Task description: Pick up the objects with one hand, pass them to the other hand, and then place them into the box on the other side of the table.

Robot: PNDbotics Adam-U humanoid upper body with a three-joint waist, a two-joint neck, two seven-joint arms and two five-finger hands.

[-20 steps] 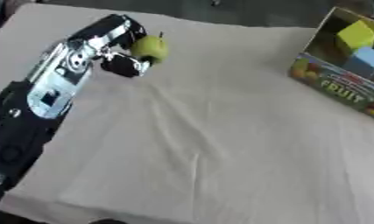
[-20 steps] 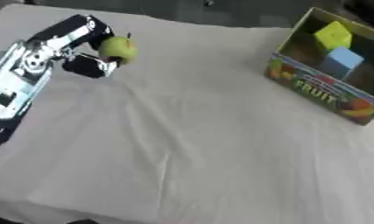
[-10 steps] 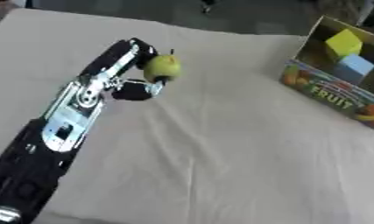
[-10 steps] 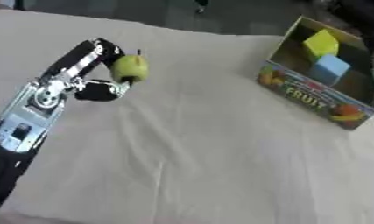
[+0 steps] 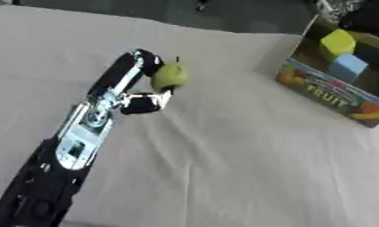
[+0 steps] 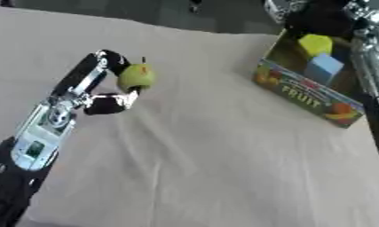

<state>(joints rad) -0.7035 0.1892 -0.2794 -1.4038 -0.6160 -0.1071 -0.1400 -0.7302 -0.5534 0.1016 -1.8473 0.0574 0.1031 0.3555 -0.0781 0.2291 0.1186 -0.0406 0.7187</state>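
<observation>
Left eye view: left hand (image 5: pixel 138 84) w/ fingers and thumb curled round a yellow-green apple (image 5: pixel 170 76), held over the cloth-covered counter (image 5: pixel 223 168), left of centre. Fruit box (image 5: pixel 332 91) stands at the counter's far right, well apart, w/ a yellow block (image 5: pixel 337 42) and blue block (image 5: pixel 348 67) inside. Right hand: a bit of silver arm shows at right eye view's edge, fingers can't tell.

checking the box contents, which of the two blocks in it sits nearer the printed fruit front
The light blue block. It sits just behind the box front wall bearing the FRUIT print, while the yellow block sits behind it, deeper toward the back of the box.
</observation>
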